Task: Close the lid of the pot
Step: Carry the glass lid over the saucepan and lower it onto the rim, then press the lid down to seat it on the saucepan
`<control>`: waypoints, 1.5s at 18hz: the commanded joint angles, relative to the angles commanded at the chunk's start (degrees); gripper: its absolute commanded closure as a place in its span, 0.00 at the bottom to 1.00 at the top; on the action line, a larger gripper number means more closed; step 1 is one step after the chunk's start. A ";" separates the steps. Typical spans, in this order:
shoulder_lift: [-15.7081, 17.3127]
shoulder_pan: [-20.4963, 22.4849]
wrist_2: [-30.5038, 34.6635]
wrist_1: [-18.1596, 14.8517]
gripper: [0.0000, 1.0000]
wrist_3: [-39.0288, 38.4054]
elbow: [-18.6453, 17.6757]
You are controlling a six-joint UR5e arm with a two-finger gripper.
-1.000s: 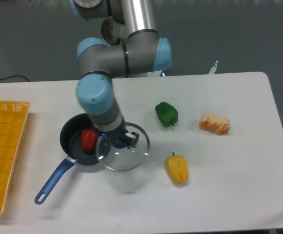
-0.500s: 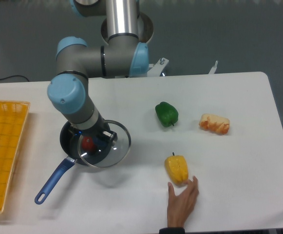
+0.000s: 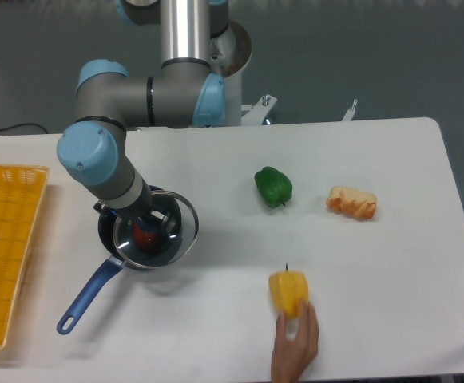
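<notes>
The dark navy pot [image 3: 112, 239] sits at the table's left-centre, its blue handle [image 3: 88, 297] running down-left to a loop hole. A red item [image 3: 144, 234] lies inside it. The clear glass lid [image 3: 181, 230] with its metal rim hangs over the pot, shifted slightly right of the pot's rim. My gripper [image 3: 153, 229] reaches down from the arm and is shut on the lid's dark centre knob, which the wrist mostly hides. I cannot tell whether the lid touches the pot's rim.
A yellow mesh basket [image 3: 4, 247] stands at the left edge. A green pepper [image 3: 273, 186] and an orange-white food piece [image 3: 352, 203] lie to the right. A person's hand [image 3: 295, 345] at the front edge touches a yellow pepper [image 3: 288, 291].
The arm carried the lid leftward from beside the pot to over it. A hand came in at the front edge and nudged the yellow pepper down a little.
</notes>
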 joint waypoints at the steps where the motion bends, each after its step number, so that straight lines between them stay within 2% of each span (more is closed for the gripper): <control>1: 0.17 0.00 -0.09 0.00 0.42 0.00 -0.09; 27: 0.00 -1.76 -0.17 0.09 0.41 0.00 -1.14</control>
